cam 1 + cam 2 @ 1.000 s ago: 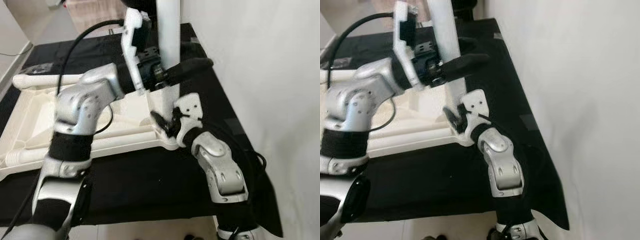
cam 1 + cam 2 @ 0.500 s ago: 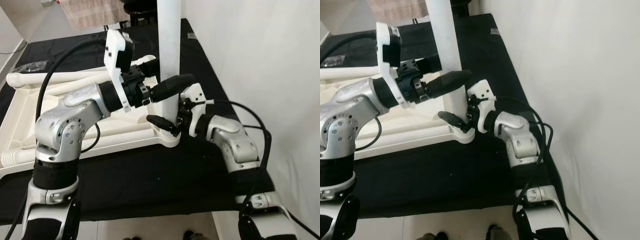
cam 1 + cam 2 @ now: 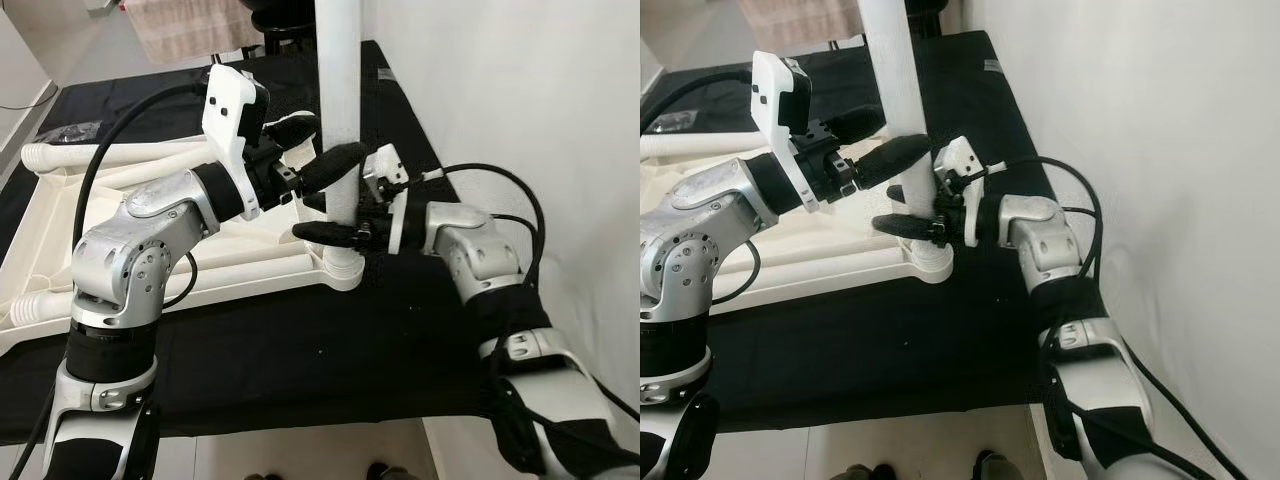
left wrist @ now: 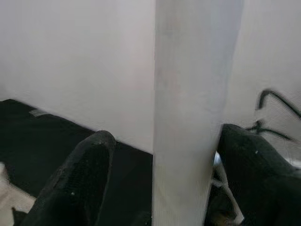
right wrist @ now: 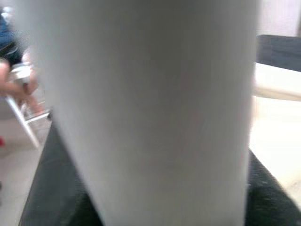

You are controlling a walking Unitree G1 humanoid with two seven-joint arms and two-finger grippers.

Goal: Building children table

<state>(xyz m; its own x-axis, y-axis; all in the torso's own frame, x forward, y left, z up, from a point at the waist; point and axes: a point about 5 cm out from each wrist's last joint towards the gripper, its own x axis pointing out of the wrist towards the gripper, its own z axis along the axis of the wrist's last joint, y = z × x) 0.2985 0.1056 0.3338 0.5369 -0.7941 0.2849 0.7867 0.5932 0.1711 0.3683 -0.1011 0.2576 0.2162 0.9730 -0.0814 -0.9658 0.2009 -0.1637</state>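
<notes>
- Left gripper [image 3: 312, 148] straddles the upright white table leg [image 3: 339, 90] with its two black fingers spread wide, one on the far side and one on the near side; in the left wrist view the leg stands between the fingers with a gap on at least one side, so it looks like a loose cradle, not a clamp.
- Right gripper [image 3: 328, 215] reaches in from the right, lower on the same leg, just above the corner socket [image 3: 343, 270]; its fingers lie on either side of the leg and appear closed on it, though the actual pad contact is hard to make out.
- Upturned white tabletop [image 3: 60, 240] lies underside-up on the black cloth [image 3: 260, 350], and the leg rises from its near right corner. Other white legs [image 3: 110, 155] lie flat along the far and near rims of the tabletop.
- My reading of the two-height hold: the lower grip steers the leg into the socket while the upper one keeps it from leaning.
- Room is tight on the right, where the white wall [image 3: 520, 90] runs close beside the cloth's edge and the right arm's cable loops against it. The left side, over the tabletop, is open.
- The socket sits near the tabletop's corner, so a sideways push could shift the whole top on the cloth.
</notes>
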